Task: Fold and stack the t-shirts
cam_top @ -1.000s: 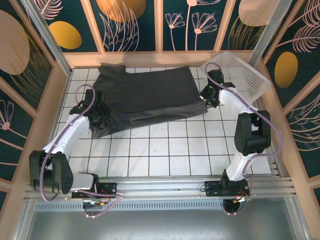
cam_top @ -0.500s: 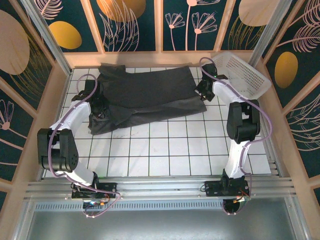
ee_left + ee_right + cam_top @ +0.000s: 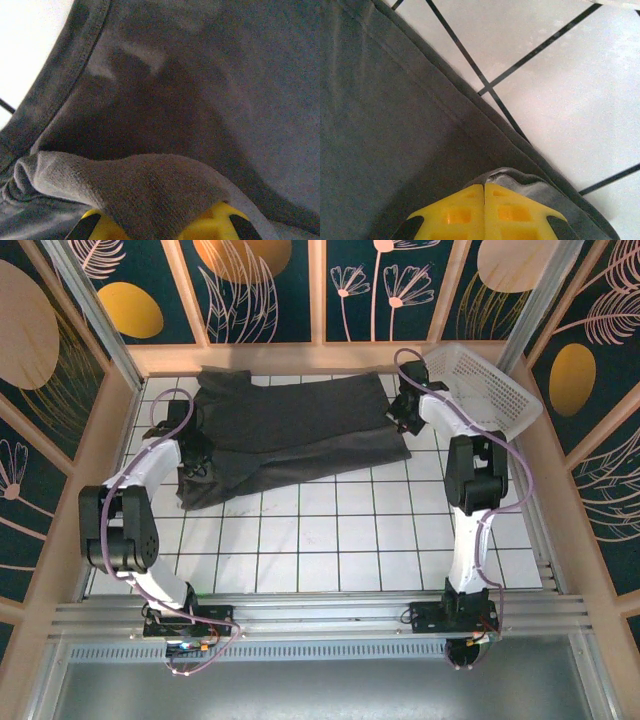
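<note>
My left gripper [image 3: 190,443] is pinching a raised fold of the t-shirt [image 3: 300,430], and the cloth is draping over its closed fingers [image 3: 90,226], far to the left of the basket [image 3: 490,390]. Compared with one second ago, both grippers are carrying the near edge further back, toward the basket's row, so I judge the first fold is advancing. The t-shirt is lying spread on the bench [image 3: 330,540], left of the basket. My right gripper [image 3: 484,197] is fully closed on the edge, just beside the basket.
</note>
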Action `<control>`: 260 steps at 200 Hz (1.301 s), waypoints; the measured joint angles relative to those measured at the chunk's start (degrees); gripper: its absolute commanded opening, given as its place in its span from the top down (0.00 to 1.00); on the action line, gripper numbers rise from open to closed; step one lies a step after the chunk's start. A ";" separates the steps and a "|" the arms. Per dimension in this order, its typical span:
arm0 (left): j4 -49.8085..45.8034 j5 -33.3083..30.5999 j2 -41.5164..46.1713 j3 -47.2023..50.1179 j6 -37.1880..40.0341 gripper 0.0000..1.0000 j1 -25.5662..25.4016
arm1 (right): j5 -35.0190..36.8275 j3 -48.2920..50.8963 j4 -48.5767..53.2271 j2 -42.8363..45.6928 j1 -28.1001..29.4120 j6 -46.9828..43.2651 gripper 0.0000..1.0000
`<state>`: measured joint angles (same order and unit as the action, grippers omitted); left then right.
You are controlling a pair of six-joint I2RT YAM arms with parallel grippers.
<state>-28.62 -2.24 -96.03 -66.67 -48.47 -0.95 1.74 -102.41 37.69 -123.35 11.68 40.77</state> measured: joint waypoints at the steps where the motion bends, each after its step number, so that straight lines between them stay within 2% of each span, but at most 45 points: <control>1: 0.00 0.00 -0.09 -0.07 0.07 1.00 0.00 | 0.00 -0.09 0.00 -0.07 0.00 0.00 1.00; 58: 0.09 -2.08 -6.45 -6.49 2.78 1.00 0.28 | -0.13 -6.21 0.74 -3.69 -0.63 -1.79 1.00; 64: 0.09 -2.38 -6.75 -6.88 3.02 0.91 0.28 | -0.31 -6.64 0.70 -3.74 -0.74 -2.16 1.00; 71: 0.04 -2.73 -6.95 -7.19 3.61 0.76 0.28 | -0.46 -7.19 0.70 -3.80 -0.83 -2.89 0.99; 84: -0.15 -3.48 -7.02 -7.30 4.11 0.46 0.31 | -1.51 -7.91 0.61 -3.80 -0.90 -4.00 0.74; 96: -0.44 -4.26 -6.99 -7.32 4.31 0.39 0.33 | -2.01 -8.35 0.57 -3.80 -0.96 -5.27 0.57; 119: -0.39 -4.55 -5.20 -5.31 4.31 0.40 0.48 | -2.21 -7.02 -0.33 -3.13 -0.96 -7.32 0.47; 151: -0.28 -3.82 5.86 4.79 2.51 0.50 0.59 | -1.77 5.31 -2.19 4.98 -0.61 -7.89 0.47; 166: 0.37 -2.45 10.58 9.46 0.72 0.59 0.59 | -1.79 11.93 -3.78 10.10 -0.15 -7.93 0.53; 175: 1.03 -1.51 12.02 11.96 0.17 0.63 0.59 | -1.84 14.88 -4.74 12.31 0.26 -7.65 0.62; 185: 1.79 -0.48 12.00 13.99 -1.33 0.68 0.59 | -2.29 16.94 -5.49 13.49 0.72 -7.98 0.72; 196: 2.49 0.63 10.71 15.30 -2.01 0.71 0.63 | -2.84 17.68 -6.54 13.25 1.14 -7.50 0.77; 235: 6.80 2.25 2.78 15.76 -4.68 0.74 2.49 | -2.93 15.69 -8.37 5.70 1.55 -8.61 0.81; 260: 8.35 2.27 1.05 16.26 -5.53 0.74 5.14 | -2.69 13.27 -7.87 0.72 1.46 -8.90 0.80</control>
<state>-20.27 0.03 -94.98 -50.41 -54.00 4.19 -0.95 -89.14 29.82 -122.63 13.15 31.88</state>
